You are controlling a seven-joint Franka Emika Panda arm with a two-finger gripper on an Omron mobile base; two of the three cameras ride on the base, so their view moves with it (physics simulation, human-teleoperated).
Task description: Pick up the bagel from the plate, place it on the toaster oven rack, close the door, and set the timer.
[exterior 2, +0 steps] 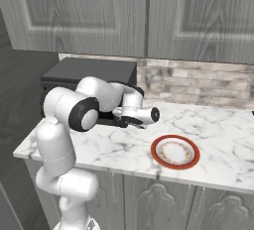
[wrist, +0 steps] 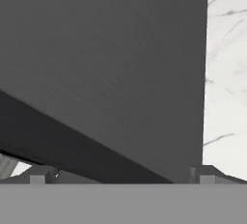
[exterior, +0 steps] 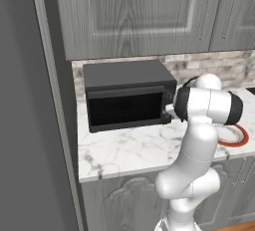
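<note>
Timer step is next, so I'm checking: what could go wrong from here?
1. The open gripper is close against the toaster oven at its right front. A misaimed push might shove the oven.
2. The door has dark glass, so the bagel's seating inside cannot be checked.

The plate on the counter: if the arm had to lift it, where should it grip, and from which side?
Probably the red-orange rim of the plate, pinched from above at the edge nearest the arm. It lies flat on the counter, so its body gives no side to hold; the thin rim is the only part two fingers could close on.
</note>
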